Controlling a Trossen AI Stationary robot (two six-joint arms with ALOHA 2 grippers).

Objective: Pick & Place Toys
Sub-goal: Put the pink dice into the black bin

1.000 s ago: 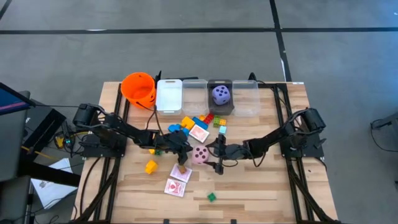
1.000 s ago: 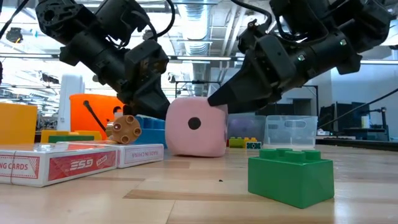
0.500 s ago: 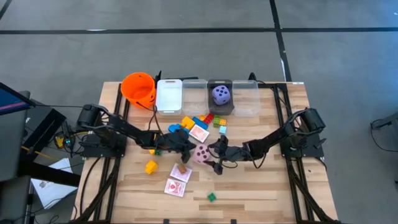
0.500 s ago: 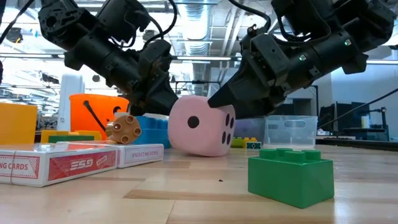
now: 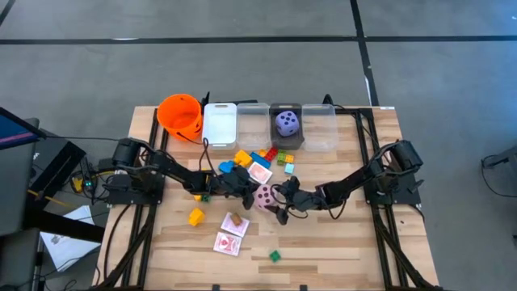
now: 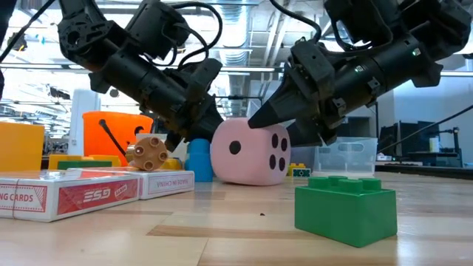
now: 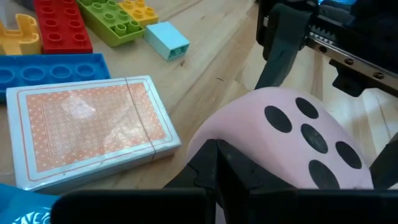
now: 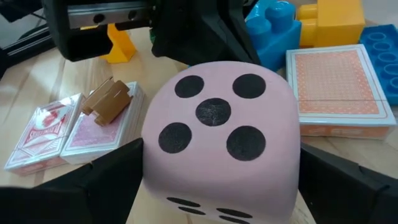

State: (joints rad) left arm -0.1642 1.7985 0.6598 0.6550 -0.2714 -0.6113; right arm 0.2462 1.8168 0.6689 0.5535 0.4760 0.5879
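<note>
Pink soft die (image 5: 264, 197) sits on the wooden table (image 5: 339, 242) near its middle, between both arms. The right gripper (image 5: 280, 200) has its jaws spread wide, one finger on each side of the die. The left gripper (image 5: 245, 190), jaws clenched with nothing held, presses against the die's opposite side. A card deck (image 7: 90, 137) lies just beside it.

dice: 2, pink (image 5: 263, 196) and purple (image 5: 286, 123) | card packs: 3 (image 5: 259, 173) (image 5: 234, 224) (image 5: 227, 243) | bins: 4 (image 5: 220, 124) | orange bucket: 1 (image 5: 179, 116) | green blocks apart: 1 (image 5: 275, 256)
</note>
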